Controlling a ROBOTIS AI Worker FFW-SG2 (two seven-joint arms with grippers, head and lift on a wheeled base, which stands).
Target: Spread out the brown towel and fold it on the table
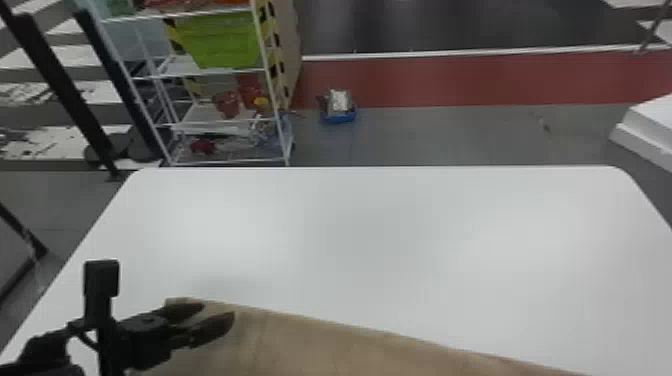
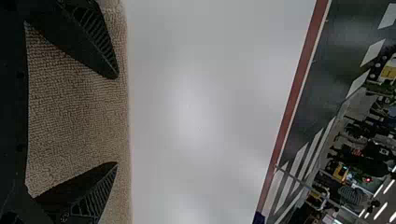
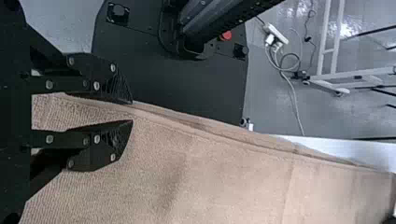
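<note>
White table (image 1: 370,235) across the middle of the head view, towel (image 1: 320,345) along its bottom edge. Likely still spreading: pinch near the towel's edge, then pull gently and level, to avoid a crease. Left gripper (image 1: 215,312) at lower left, wide apart over the towel. Right gripper (image 3: 132,111) at left of its wrist view, narrowly apart at the edge; cannot tell if touching.

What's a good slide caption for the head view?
Left claw, fingers apart, at a corner of the brown towel, with the white table stretching beyond.
</note>
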